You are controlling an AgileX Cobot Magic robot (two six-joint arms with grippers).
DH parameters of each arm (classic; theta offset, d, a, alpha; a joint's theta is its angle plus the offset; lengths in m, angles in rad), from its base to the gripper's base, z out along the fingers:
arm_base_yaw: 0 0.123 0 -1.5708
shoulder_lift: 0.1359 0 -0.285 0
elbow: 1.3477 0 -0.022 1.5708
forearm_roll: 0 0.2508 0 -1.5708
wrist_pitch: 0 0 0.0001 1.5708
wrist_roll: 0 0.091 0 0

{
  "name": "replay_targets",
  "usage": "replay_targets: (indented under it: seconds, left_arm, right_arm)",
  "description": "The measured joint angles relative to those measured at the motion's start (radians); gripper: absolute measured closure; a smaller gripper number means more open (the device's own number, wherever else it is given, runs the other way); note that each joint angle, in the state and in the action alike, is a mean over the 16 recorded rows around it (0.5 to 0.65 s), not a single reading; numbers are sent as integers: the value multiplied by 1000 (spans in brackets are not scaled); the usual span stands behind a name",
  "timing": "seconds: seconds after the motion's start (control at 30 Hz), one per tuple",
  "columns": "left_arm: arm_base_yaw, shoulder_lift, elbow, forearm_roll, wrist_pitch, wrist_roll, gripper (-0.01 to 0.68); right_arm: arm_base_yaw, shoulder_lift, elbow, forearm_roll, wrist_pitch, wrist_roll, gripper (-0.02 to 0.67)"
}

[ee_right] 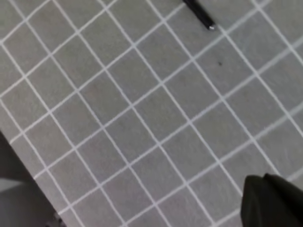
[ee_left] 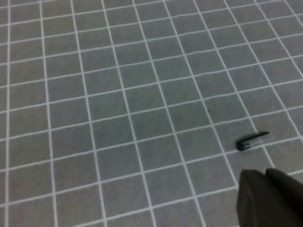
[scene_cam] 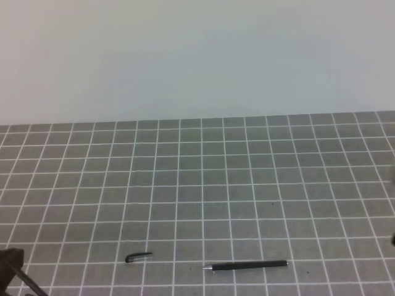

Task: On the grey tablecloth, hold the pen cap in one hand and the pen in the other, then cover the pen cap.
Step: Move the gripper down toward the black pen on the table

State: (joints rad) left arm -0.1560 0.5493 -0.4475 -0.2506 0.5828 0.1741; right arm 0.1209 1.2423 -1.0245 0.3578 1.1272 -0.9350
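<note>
The grey tablecloth (scene_cam: 197, 185) with its white grid covers the table. The small black pen cap (scene_cam: 138, 257) lies flat near the front, left of centre. It also shows in the left wrist view (ee_left: 253, 141). The long black pen (scene_cam: 247, 266) lies flat to the cap's right, its silvery tip pointing left toward the cap and a gap between them. One end of the pen (ee_right: 201, 16) shows at the top of the right wrist view. A dark part of my left gripper (ee_left: 270, 198) hangs just short of the cap. A dark part of my right gripper (ee_right: 274, 201) is far from the pen. Each gripper's jaws show in its own wrist view.
Part of the left arm (scene_cam: 11, 271) shows in the front left corner of the high view. A pale wall (scene_cam: 197, 55) rises behind the cloth's far edge. The cloth's edge with a dark drop beyond it (ee_right: 9, 161) shows at the left of the right wrist view.
</note>
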Motion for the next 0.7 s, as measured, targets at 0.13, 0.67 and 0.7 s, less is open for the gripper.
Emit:
replay_targets:
  seconds: [0.13, 0.67, 0.7]
  left_arm:
    - [-2, 37, -4, -54, -2, 50, 676]
    - [-2, 127, -6, -272, -24, 284, 675]
    - [-2, 128, -6, -279, -24, 295, 675]
  right_arm:
    - [84, 119, -52, -17, -28, -20, 645]
    - [378, 517, -271, -136, -143, -62, 645]
    - [389, 535, -283, -144, -145, -64, 645]
